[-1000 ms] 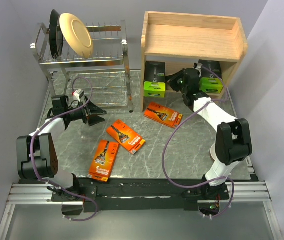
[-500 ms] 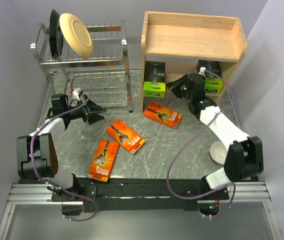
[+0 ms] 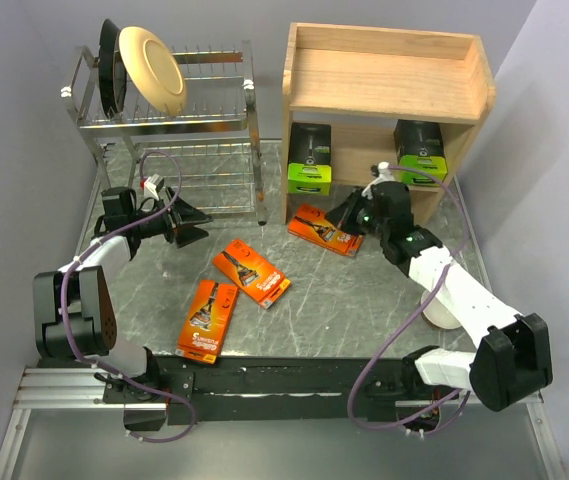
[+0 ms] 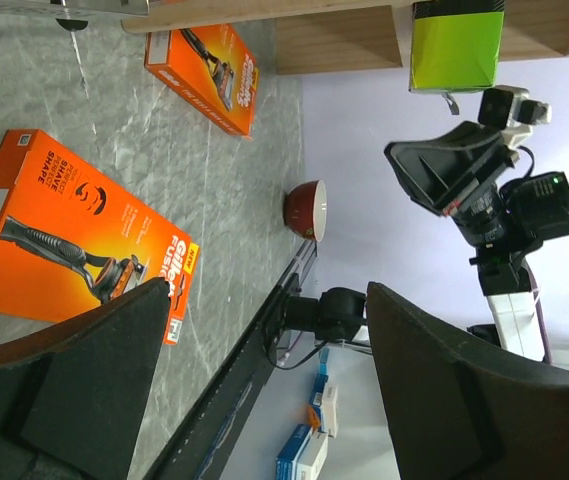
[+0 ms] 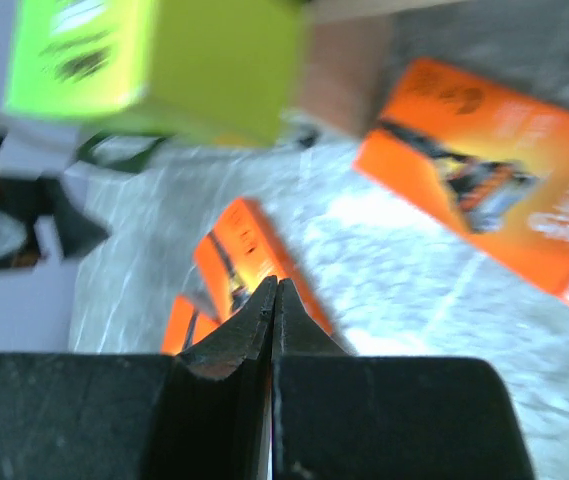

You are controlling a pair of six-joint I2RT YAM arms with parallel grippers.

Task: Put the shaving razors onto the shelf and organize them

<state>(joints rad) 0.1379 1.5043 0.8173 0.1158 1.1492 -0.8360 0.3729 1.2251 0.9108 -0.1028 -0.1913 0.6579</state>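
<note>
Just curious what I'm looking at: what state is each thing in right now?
Left pincer: open, empty.
Right pincer: shut, empty.
Left black pack: upright, shelved.
Right black pack: upright, shelved.
Far orange pack: flat on table.
Middle orange pack: flat on table.
Near orange pack: flat on table.
Plate: upright in rack.

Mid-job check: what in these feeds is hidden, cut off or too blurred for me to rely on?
- Top view: the right fingers overlap the orange razor pack by the shelf; their height above it is unclear.
- Top view: the shelf's top board hides the upper parts of both black-and-lime packs.
- Right wrist: motion blur makes the print unreadable; the top edge cuts the lime-green pack.
- Left wrist: the left fingers cover a corner of the middle orange pack.
</note>
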